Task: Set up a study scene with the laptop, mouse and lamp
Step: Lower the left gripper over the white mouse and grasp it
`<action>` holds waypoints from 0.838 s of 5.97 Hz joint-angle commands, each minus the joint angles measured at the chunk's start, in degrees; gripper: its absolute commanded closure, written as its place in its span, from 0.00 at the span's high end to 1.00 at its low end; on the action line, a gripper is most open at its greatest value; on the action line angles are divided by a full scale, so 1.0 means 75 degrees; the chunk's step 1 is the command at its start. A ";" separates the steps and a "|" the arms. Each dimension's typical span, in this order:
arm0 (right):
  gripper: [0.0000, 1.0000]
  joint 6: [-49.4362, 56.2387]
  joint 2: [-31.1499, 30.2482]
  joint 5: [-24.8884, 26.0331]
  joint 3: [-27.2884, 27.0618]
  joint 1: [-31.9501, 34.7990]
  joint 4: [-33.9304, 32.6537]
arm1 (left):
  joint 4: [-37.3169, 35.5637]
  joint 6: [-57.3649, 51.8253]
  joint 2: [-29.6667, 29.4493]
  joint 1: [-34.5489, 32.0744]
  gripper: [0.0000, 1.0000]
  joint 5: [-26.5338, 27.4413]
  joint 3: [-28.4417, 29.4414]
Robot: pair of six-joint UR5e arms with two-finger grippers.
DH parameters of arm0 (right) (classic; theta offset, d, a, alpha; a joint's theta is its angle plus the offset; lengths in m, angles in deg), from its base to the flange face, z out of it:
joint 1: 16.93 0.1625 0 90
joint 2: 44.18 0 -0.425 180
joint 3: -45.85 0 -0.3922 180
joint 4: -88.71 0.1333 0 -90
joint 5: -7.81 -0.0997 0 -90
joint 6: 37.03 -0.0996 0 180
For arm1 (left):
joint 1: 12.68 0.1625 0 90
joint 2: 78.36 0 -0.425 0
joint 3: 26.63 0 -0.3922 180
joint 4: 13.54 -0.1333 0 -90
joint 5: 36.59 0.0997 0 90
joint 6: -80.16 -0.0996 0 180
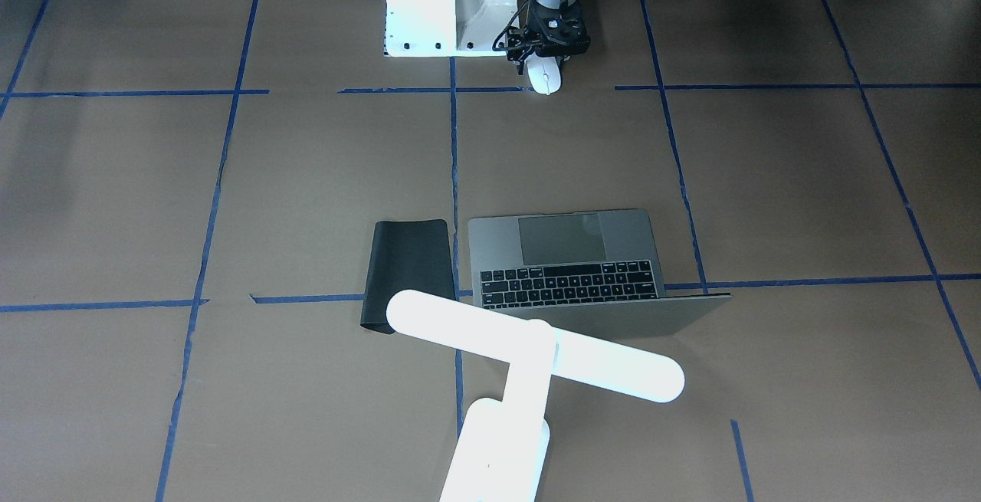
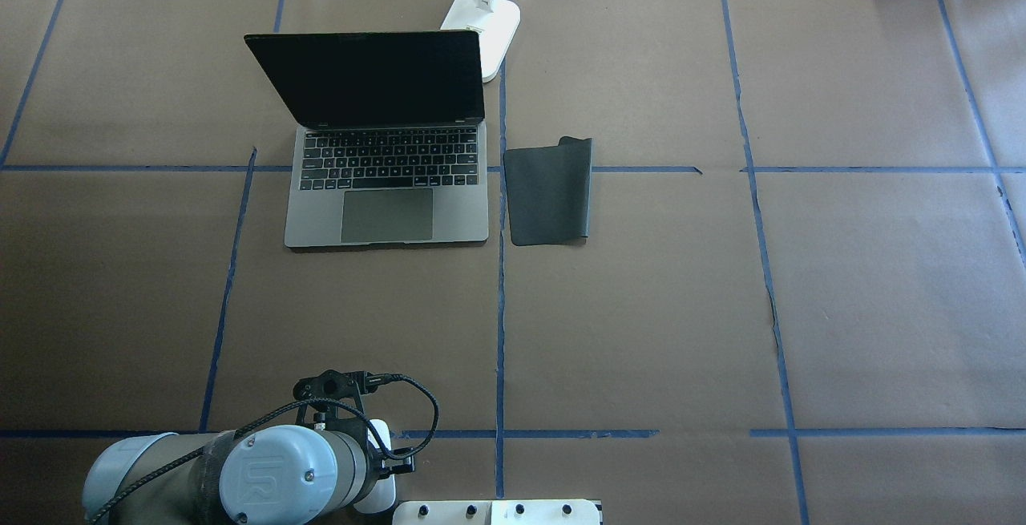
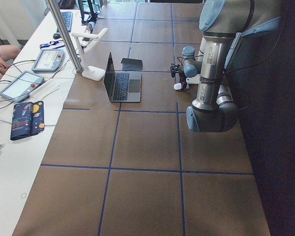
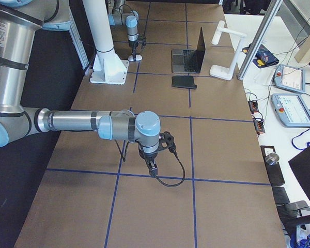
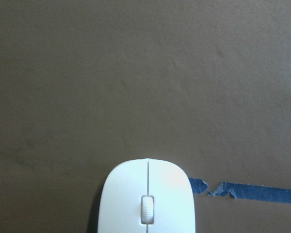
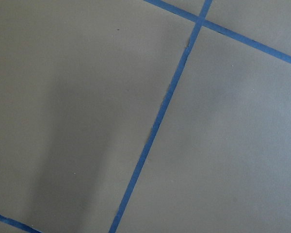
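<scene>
Step in hand, by my reading: left gripper picks the mouse to carry it to the black mat.

Layout: the laptop sits open on the counter, the mat just beside its trackpad side, and the lamp stands behind the screen. The mouse lies well apart from these, near the robot base and just beside the white pedestal, with its nose at a blue tape line.

Fingers: the left gripper hangs directly over the mouse. Its fingers are wide, but no view shows them clearly enough to tell whether they are already on the shell. The right gripper hovers above bare counter far off; its finger state cannot be told.

Notes for doing it well:
- The wrist view has the mouse centred left-right, with its centre line upright. Good alignment; keep it.
- Grip across the long sides. The smooth, rounded shell may squirt out, so close gently and low.
- Lift straight before travelling, and clear the pedestal and the gripper's cable.
- Set the mouse flat on the mat; one corner of the mat curls up.
</scene>
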 commanded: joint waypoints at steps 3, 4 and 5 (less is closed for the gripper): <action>1.00 -0.0012 0.0000 -0.0073 0.0000 -0.0012 0.0000 | -0.0047 -0.0490 -0.0015 -0.0189 0.09 0.0015 -0.0394; 1.00 -0.0012 0.0000 -0.0062 0.0000 -0.0012 0.0000 | -0.0047 -0.0656 -0.0027 -0.0515 0.09 0.0003 -0.0396; 1.00 0.0000 0.0000 -0.0061 0.0058 -0.0012 0.0012 | -0.0117 -0.1527 -0.0398 -0.1005 0.09 -0.0066 -0.0338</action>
